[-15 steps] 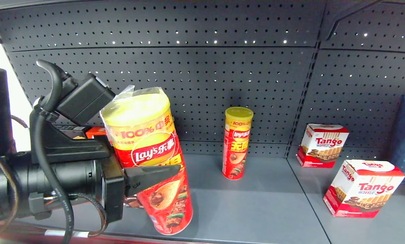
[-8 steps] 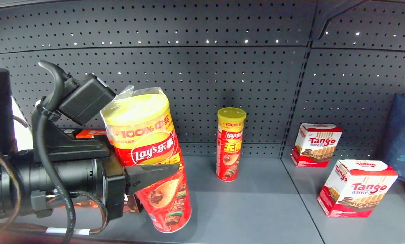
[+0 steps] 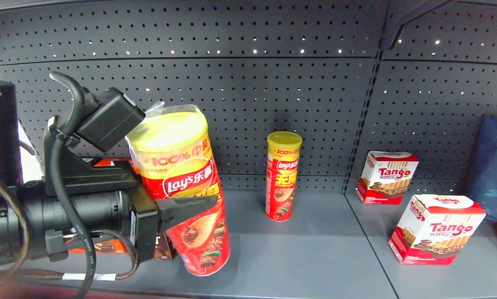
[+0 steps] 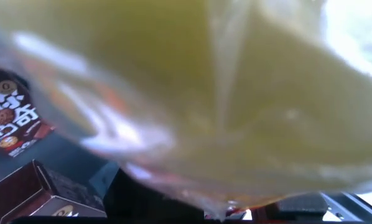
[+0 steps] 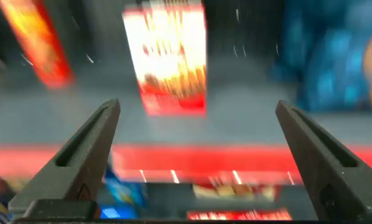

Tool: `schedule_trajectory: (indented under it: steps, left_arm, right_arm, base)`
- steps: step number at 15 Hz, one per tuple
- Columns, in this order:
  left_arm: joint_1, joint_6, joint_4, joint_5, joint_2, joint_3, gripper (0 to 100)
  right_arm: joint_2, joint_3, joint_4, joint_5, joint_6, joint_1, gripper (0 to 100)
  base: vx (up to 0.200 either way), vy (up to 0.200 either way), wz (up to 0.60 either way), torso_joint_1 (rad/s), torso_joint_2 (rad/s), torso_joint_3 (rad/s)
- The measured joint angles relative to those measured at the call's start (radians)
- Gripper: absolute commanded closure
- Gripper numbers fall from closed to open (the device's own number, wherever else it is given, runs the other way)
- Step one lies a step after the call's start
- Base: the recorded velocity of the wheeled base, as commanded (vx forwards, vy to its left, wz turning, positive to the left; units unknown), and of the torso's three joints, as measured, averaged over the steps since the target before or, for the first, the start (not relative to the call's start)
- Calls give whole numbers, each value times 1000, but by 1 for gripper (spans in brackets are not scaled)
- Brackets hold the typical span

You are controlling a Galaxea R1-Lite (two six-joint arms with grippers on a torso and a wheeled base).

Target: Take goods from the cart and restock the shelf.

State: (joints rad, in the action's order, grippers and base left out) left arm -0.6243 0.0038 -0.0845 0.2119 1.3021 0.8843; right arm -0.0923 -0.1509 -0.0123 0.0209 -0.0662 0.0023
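While our left gripper [image 3: 186,195] clamps the chips can [image 3: 178,166], tilted low over the shelf [image 3: 306,257] front, we haven't placed it yet. A second can [image 3: 282,176] stands at the back; right gripper [image 5: 197,109] wide, empty.

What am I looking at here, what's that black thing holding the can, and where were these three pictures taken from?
A two-armed robot is restocking a shop shelf. The wide picture comes from a camera on its head. The black thing is its left gripper, a two-fingered clamp shut on a tilted chip can at the shelf's front. Also on the shelf: a second chip can, a wafer box at the back, a nearer wafer box and a blue bag. The other two come from wrist cameras: the left looks at the held can's yellow lid, the right shows the right gripper, open and empty, facing the shelf.
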Motion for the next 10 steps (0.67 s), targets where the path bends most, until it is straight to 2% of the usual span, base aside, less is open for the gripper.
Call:
schedule_trajectory:
  steps: [3,6,10]
  left_arm:
    - [-9,-2,-1,-12,10,-4,100]
    - [-11,-1,-5,-4,25,9,100]
    - [-20,-1,-6,-2,40,13,100]
  right_arm:
    - [-166,-219,-13,81,41,71,0]
    - [-346,-337,-19,136,112,150,0]
    - [-633,-481,-12,156,133,336,0]
  base:
    - [0,0,0,0,0,0]
    - [0,0,0,0,0,0]
    - [0,0,0,0,0,0]
